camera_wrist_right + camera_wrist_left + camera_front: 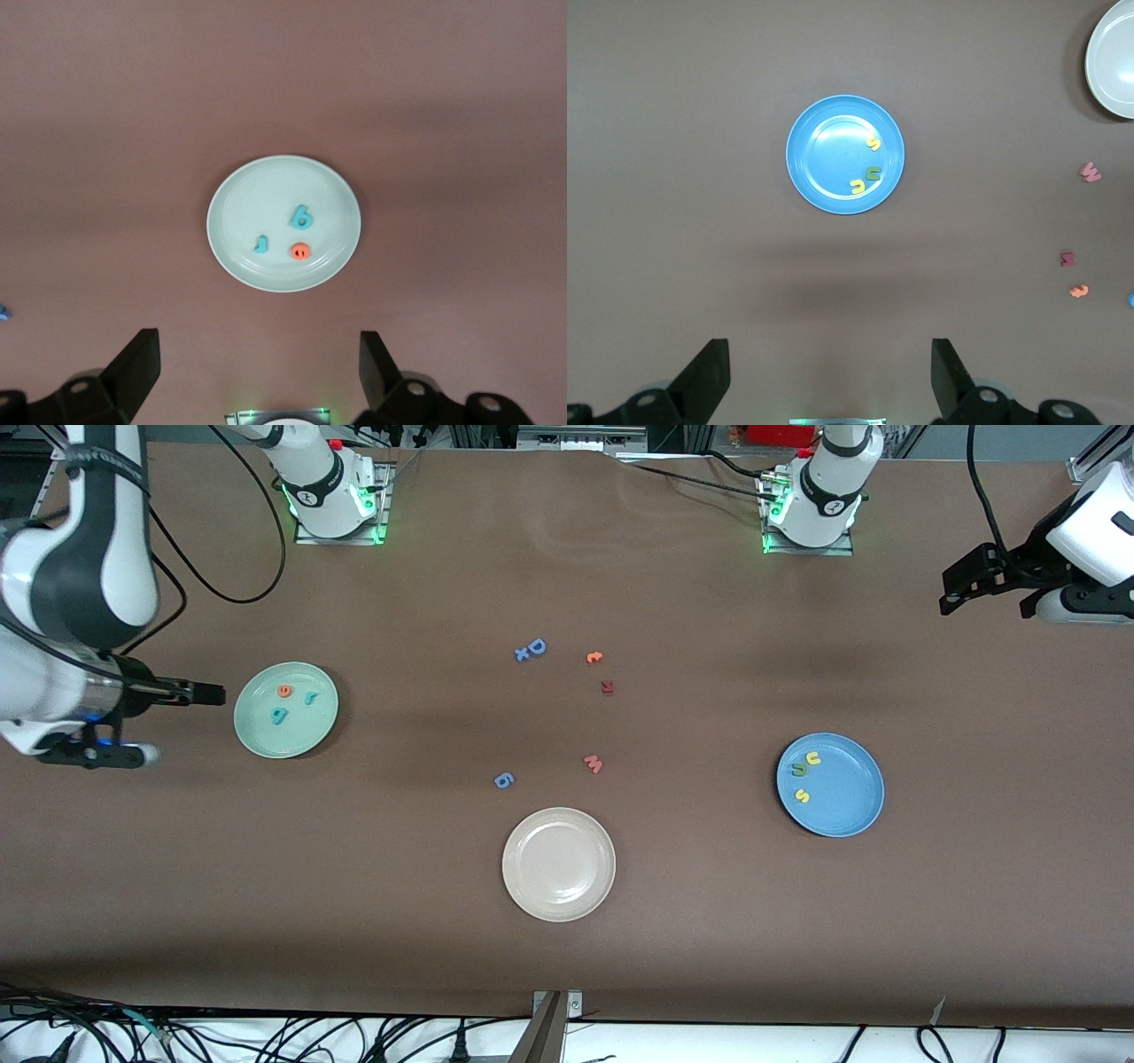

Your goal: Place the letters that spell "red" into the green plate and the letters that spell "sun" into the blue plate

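Three round plates on the brown table. Landmark: the beige-white plate [558,864], nearest the front camera, nothing in it.

Farther from the camera than that plate, toward the left arm's end of the table, lies the medium-blue plate with raised rim [830,784]. It holds three tiny foam letters: one yellow "s" [802,795], one yellow "u"/"n" shape [812,759] and one green "u"/"n" shape [799,769] touching it.

Six loose letters lie on the bare table, all farther from the camera than the beige-white plate: one small blue piece [503,780], one pink "w" [594,763], one dark red piece [607,687], one small orange letter [594,658] and one bigger blue "D" [532,649] with a small blue "x" right next to it.

Toward the right arm's end lies the pale mint-green plate [285,709], holding three letters: one teal "d" [279,715], one teal "r" [309,698] and one orange "e" [284,690].

The right gripper [205,692] hangs beside the mint-green plate, clear of its rim, fingers spread and holding nothing. The left gripper [952,598] waits at the left arm's end of the table, well apart from the blue plate, fingers spread, holding nothing.
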Motion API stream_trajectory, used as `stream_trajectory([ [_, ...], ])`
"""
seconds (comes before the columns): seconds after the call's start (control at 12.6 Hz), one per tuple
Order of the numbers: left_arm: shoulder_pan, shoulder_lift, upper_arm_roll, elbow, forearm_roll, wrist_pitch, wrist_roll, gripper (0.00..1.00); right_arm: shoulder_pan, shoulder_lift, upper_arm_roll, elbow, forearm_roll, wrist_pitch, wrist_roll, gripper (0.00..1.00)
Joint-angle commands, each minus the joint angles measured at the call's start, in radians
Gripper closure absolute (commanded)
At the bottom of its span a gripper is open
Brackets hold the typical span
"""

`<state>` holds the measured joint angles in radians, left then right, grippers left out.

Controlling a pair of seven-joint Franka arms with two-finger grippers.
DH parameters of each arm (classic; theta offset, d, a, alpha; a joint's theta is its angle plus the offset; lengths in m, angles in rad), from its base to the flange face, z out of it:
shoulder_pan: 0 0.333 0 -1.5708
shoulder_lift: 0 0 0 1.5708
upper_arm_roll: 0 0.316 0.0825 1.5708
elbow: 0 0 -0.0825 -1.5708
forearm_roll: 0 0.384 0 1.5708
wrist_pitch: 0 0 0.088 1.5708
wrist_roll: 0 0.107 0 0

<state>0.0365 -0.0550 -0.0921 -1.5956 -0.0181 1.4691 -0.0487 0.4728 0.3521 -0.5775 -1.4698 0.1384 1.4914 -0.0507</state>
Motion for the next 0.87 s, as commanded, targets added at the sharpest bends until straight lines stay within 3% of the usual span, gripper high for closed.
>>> stream_trajectory([
  [0.0, 0.022, 0.021, -0.001, 0.009, -0.009, -0.001, 0.021, 0.00, -0.002, -0.001, -0.022, 0.080, -0.005, -0.037, -0.015, 0.00],
  [0.79, 0.048, 0.035, -0.004, 0.016, -0.009, 0.017, 0.020, 0.00, 0.012, -0.022, -0.004, 0.149, -0.002, -0.134, -0.008, 0.01],
])
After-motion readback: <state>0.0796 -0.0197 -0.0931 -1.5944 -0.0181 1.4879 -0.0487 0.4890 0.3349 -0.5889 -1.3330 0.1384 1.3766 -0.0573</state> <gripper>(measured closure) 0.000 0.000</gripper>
